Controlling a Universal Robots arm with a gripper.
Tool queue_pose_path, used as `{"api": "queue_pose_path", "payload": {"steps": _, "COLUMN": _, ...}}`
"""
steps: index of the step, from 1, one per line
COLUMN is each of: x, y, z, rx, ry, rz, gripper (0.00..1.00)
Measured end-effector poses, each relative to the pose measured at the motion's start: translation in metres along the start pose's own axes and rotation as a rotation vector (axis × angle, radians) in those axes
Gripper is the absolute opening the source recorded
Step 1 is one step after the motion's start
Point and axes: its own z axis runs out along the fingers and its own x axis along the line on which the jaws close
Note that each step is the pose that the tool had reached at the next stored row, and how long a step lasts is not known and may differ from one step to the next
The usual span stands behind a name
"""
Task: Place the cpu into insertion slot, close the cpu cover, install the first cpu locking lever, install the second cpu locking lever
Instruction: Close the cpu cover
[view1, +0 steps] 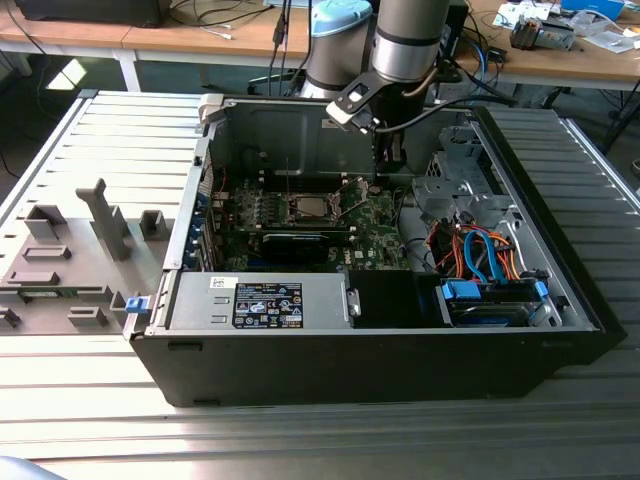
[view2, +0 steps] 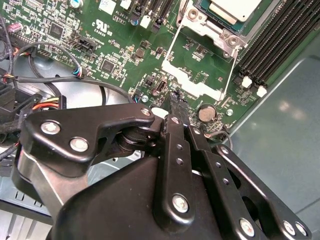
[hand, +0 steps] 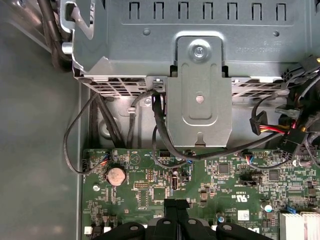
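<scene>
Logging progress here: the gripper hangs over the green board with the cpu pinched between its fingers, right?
Not quite. The gripper does hang over the green board, but its shut fingers hold nothing; the second wrist view shows the cpu sitting in the insertion slot.

Soft, even overhead light filled the exterior view; the open black metal computer case (view1: 400, 370) lay shadowed inside. In the second wrist view pale glare spotted the grey-green sheet-metal wall (view2: 285, 107), and the black jointed gripper (view2: 175, 102) carried dull highlights.
</scene>
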Motion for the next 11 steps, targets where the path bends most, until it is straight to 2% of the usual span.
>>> {"api": "queue_pose_path", "payload": {"steps": 11, "x": 0.0001, "y": 0.0000, "z": 0.0023, "rx": 0.0000, "ry": 0.0000, "rz": 0.000, "gripper": 0.11}}
